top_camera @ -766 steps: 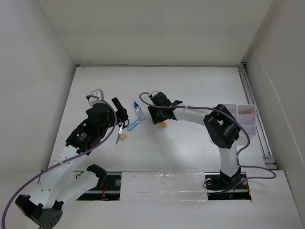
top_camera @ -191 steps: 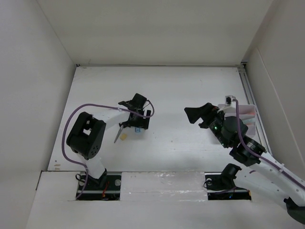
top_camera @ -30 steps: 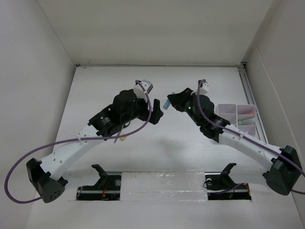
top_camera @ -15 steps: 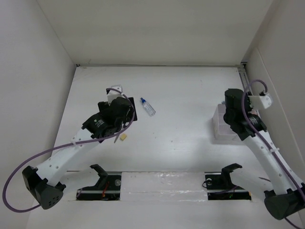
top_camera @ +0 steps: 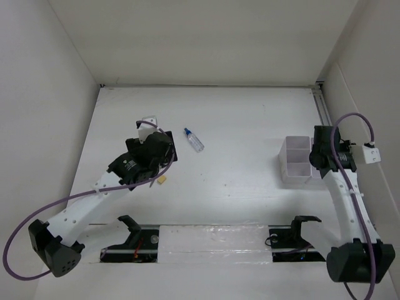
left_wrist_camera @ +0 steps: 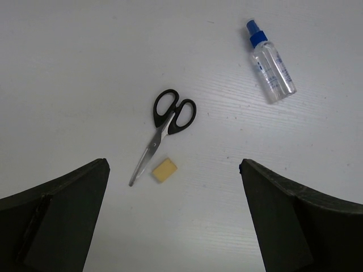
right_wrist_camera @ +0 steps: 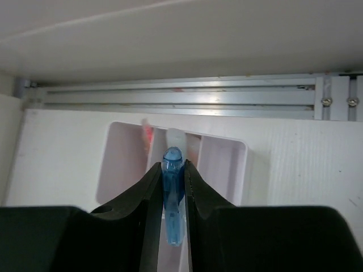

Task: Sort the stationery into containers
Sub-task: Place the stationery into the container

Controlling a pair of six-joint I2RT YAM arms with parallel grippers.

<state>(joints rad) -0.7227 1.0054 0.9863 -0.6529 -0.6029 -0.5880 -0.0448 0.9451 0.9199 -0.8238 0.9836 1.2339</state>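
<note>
Right hand (right_wrist_camera: 173, 170) clamps blue marker (right_wrist_camera: 173, 195) above organiser (right_wrist_camera: 241, 152); left hand (top_camera: 161, 152) wide; scissors (left_wrist_camera: 167, 127), eraser (left_wrist_camera: 164, 170), spray bottle (left_wrist_camera: 272, 71) beneath it lie unsorted.

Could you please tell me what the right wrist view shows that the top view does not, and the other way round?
Only the right wrist view: a blue marker clamped upright in the right gripper, just above the organiser, and a faint red item in one of its compartments.
Only the top view: the blue-capped bottle, the small yellow eraser and the left arm, all on the far side of the table from the organiser.
Both: the organiser itself and the white table it stands on.
</note>
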